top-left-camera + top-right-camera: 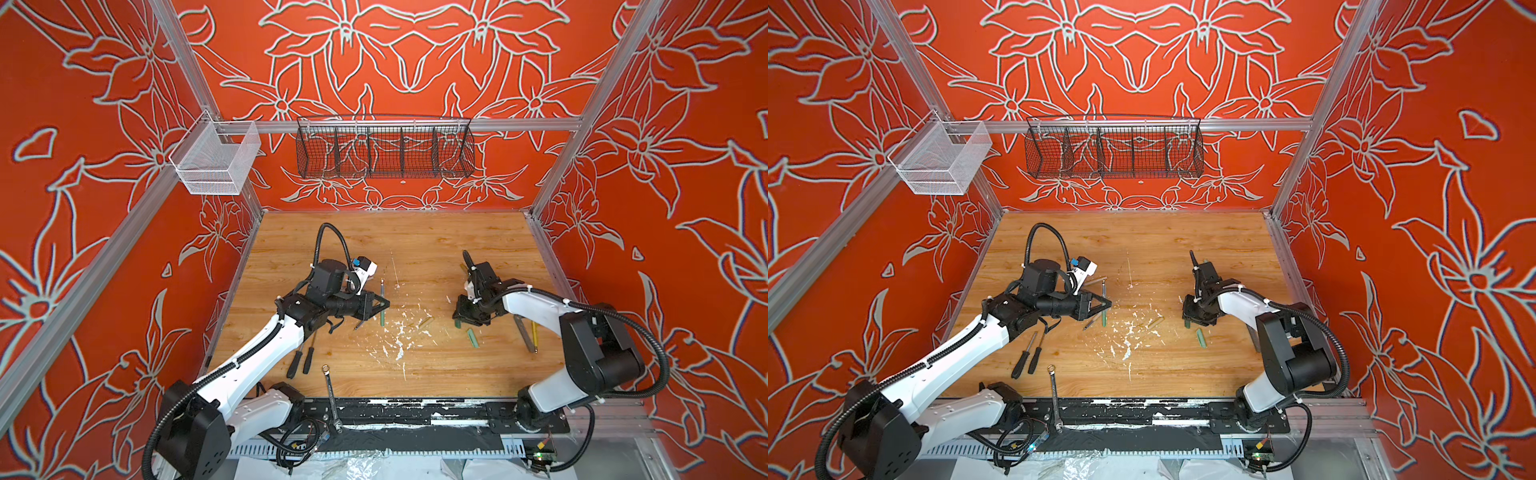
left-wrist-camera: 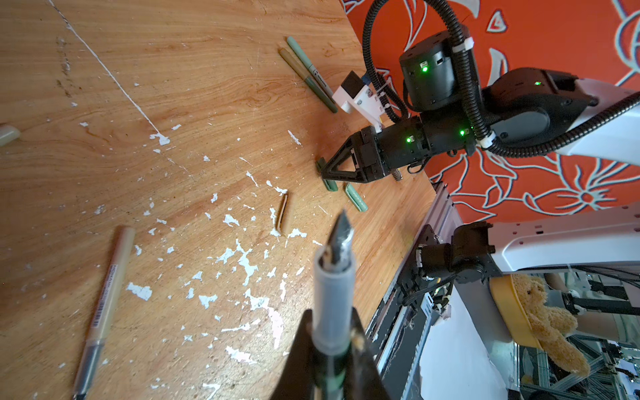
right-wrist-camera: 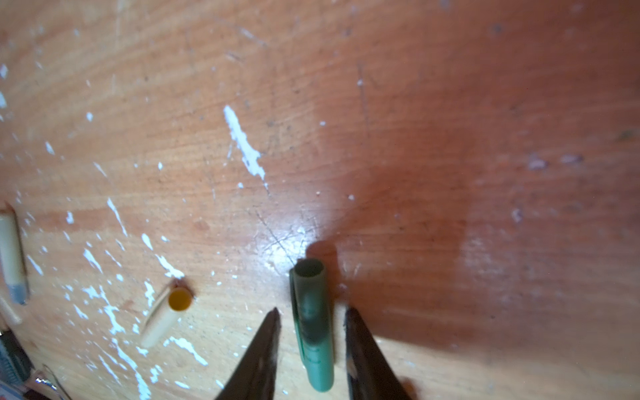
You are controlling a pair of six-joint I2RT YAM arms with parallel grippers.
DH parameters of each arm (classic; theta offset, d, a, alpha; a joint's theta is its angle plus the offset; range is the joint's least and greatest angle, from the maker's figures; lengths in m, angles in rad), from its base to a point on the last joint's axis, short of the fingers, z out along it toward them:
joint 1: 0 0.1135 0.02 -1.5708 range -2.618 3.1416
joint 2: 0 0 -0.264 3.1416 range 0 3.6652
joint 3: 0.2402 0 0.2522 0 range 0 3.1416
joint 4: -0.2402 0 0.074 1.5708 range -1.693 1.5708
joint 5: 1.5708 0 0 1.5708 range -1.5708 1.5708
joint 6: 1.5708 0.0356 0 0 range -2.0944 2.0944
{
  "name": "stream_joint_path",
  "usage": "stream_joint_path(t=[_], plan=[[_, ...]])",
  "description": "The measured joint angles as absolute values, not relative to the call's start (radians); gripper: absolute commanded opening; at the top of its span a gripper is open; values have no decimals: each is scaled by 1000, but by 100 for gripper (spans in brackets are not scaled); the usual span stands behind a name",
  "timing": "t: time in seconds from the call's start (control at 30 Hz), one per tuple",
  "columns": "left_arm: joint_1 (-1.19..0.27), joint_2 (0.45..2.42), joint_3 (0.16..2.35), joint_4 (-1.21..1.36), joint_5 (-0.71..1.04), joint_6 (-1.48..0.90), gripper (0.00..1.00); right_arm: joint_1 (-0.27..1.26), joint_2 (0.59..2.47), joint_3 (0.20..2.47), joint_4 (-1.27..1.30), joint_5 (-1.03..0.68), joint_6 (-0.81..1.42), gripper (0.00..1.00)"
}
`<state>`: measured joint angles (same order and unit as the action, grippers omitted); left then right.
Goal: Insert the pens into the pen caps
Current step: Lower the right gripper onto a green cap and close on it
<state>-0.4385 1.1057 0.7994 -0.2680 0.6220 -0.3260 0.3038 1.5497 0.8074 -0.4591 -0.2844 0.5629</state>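
**Green pen clamped at table centre; right jaws straddle a cap**

Much is masked. In both top views the right gripper (image 1: 461,322) covers most of the green cap (image 3: 313,329) lying under it, at 4 o'clock from the table's centre. The blurred right wrist view shows its jaws apart, one finger on each side of the cap with a gap to each. Two pens (image 2: 306,71) lie side by side at 2 o'clock, nearly all hidden from above by the right arm (image 1: 536,307).

The left gripper (image 2: 332,315) is clamped on a green pen (image 2: 334,287) at the centre. The pen's grey tip section stands clear of the fingers, and its barrel is cut off by the frame edge. A beige pen (image 2: 104,301) lies close by toward 8 o'clock, mostly under that gripper from above. A grey bar (image 1: 523,332) and a yellow stick (image 1: 534,336) near the 4 o'clock edge are too small to name.

The wooden table (image 1: 457,241) is scratched, with white paint flecks (image 1: 399,336) spreading from the centre toward 6 o'clock. A tan cap (image 1: 426,322) and a second green cap (image 1: 472,337) lie loose at 4 o'clock. Two screwdrivers (image 1: 301,359) lie at 8 o'clock, and a wrench (image 1: 332,395) crosses the front edge at 7. The walls (image 1: 415,62) are orange with pale flower outlines, framed by aluminium rails (image 1: 519,124).

A divided black wire basket (image 1: 384,147) hangs on the back rail at 12 o'clock, with the wall pattern showing through its mesh. A white mesh bin (image 1: 216,162) hangs at 10 o'clock.
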Motion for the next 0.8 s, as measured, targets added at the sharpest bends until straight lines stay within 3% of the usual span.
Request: stream_joint_path(t=[0.2,0.33,0.43,0.8], plan=[[-439,1104,798,-267,622,-326,0,304,1557,815,-468,-280,546,27],[-439,1101,796,-265,621,-326,0,317,1565,831,-471,-297,523,48],[-438,1101,794,-260,621,-326,0,329,1583,857,-477,-308,502,55],[-431,1101,794,-259,621,-326,0,400,1684,976,-526,-330,434,55]])
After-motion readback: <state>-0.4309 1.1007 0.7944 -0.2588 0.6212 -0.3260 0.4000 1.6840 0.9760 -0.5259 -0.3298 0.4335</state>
